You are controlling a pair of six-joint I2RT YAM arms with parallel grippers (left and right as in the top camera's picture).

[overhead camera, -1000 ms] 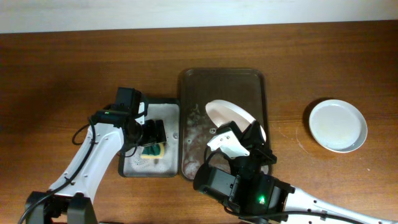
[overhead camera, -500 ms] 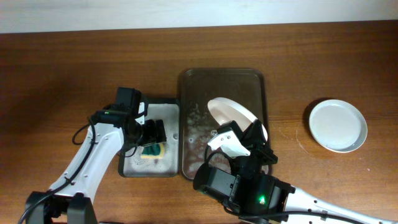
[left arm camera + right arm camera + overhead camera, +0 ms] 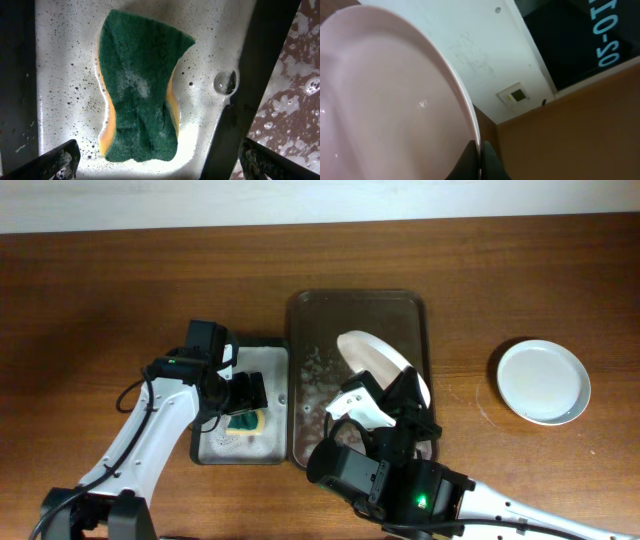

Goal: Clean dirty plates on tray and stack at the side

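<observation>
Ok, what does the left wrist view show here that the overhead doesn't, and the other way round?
Left wrist only: the sponge close up, with a green scouring face, yellow sides and a pinched waist, plus dark specks and a bubble in the water around it. Overhead only: the tilted plate held by the right gripper above the brown tray, and a second plate flat on the table to the right. Shared: the sponge lying in the grey tray, the left gripper open over it, and the sudsy brown tray beside.

Probably lab: wooden table [image 3: 100, 300], robot arms [image 3: 150, 430]
</observation>
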